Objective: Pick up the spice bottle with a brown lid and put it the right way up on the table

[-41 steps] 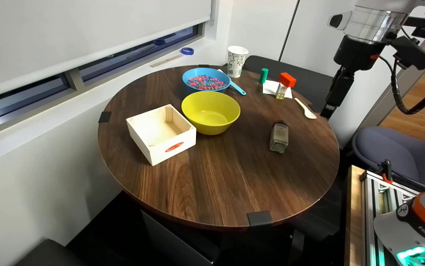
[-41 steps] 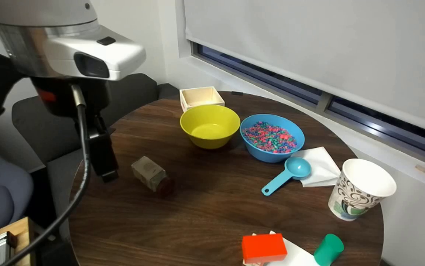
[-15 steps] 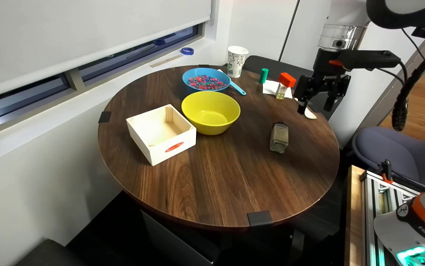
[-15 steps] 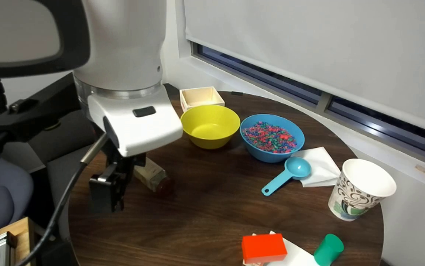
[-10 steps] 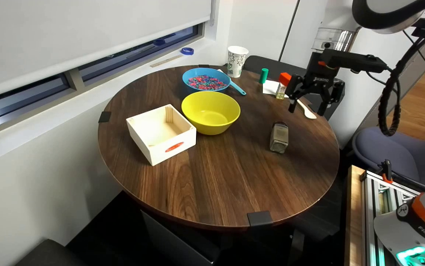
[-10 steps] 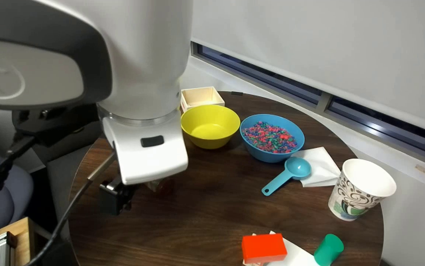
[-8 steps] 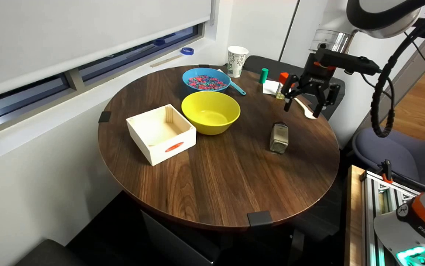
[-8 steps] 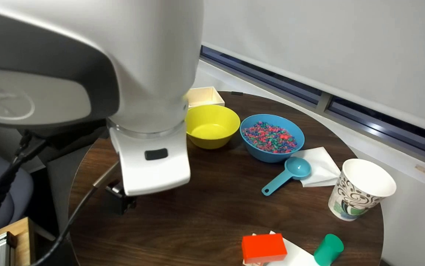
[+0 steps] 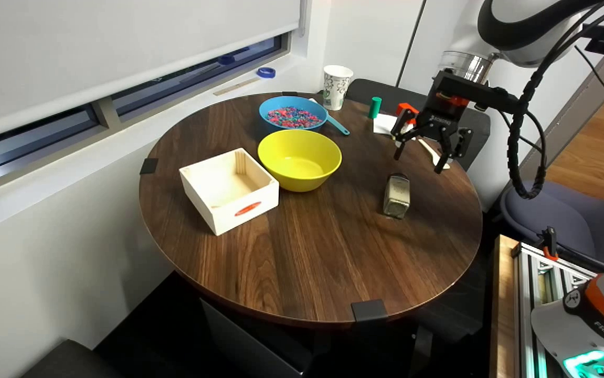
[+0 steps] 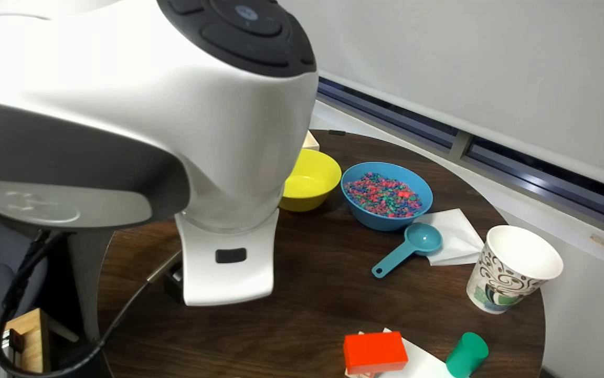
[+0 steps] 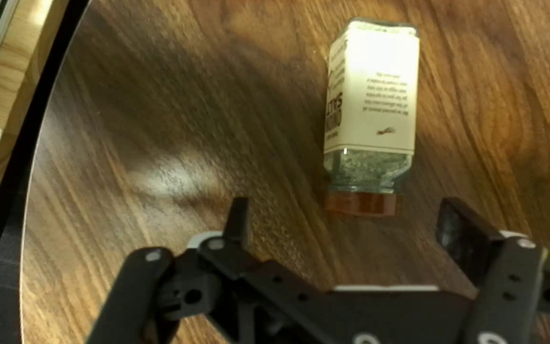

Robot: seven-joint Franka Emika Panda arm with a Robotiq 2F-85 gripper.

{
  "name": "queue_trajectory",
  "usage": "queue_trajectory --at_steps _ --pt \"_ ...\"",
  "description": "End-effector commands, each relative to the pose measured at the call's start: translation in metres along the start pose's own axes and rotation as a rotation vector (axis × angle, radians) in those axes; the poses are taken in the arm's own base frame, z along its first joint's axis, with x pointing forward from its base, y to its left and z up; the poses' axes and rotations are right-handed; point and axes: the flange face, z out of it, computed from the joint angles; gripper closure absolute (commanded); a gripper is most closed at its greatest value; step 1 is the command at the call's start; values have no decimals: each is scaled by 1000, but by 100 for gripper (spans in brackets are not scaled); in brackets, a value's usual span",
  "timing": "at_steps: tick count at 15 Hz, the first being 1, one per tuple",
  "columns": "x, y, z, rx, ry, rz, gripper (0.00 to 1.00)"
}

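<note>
The spice bottle point(image 9: 397, 197) lies on its side on the dark wood table point(image 9: 322, 252). In the wrist view the bottle point(image 11: 375, 105) shows a pale label and greenish contents. Its brown lid point(image 11: 363, 204) points toward my gripper. My gripper point(image 9: 419, 161) is open and empty, above the table near the lid end, apart from the bottle. In the wrist view the fingers point(image 11: 237, 222) stand wide, one to each side of the lid, short of the bottle's body. In an exterior view the arm hides the bottle and most of the gripper point(image 10: 174, 283).
A yellow bowl point(image 9: 299, 160), a wooden box point(image 9: 228, 189) and a blue bowl point(image 10: 385, 197) stand beyond the bottle. A red-topped container point(image 10: 375, 353), green cylinder point(image 10: 467, 354), white spoon point(image 9: 434, 155), blue scoop point(image 10: 412, 247) and paper cup point(image 10: 514, 268) are also on the table.
My wrist has turned, so both spread fingers now show in an exterior view. The gripper has moved over the table toward the bottle's lid end. The bottle has not moved.
</note>
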Motion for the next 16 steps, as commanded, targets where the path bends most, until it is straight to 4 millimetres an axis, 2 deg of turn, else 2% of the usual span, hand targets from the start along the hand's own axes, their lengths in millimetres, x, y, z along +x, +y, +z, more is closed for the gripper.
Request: queue_trajectory --at_steps 1,8,16 --pt "6 0 4 34 -12 21 0" --pt "23 -9 15 128 -41 14 0" --pt "31 -10 38 119 -164 12 0"
